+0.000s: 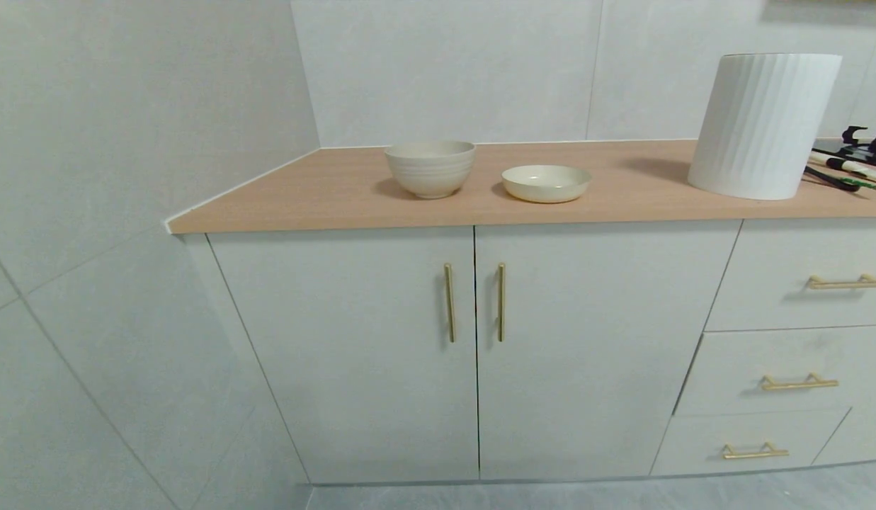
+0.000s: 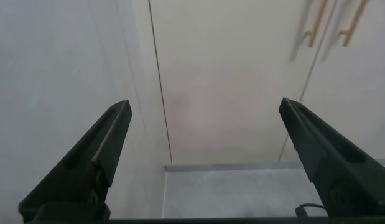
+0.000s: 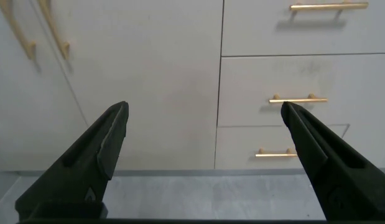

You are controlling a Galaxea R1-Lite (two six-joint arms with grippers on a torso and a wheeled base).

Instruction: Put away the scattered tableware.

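A ribbed beige bowl (image 1: 430, 167) stands on the wooden countertop (image 1: 324, 195), with a shallow cream dish (image 1: 547, 183) just to its right. Below them the white cabinet has two shut doors with gold handles (image 1: 450, 302). My left gripper (image 2: 204, 118) hangs low in front of the cabinet's left door, open, with nothing between its fingers. My right gripper (image 3: 204, 118) is also low and open and holds nothing. It faces the seam between the right door and the drawers, near a gold drawer handle (image 3: 298, 99).
A tall white ribbed container (image 1: 763, 124) stands at the counter's right end, with dark utensils (image 1: 845, 166) behind it. Three drawers (image 1: 799, 382) lie right of the doors. A tiled wall closes off the left side. Grey floor runs below the cabinet.
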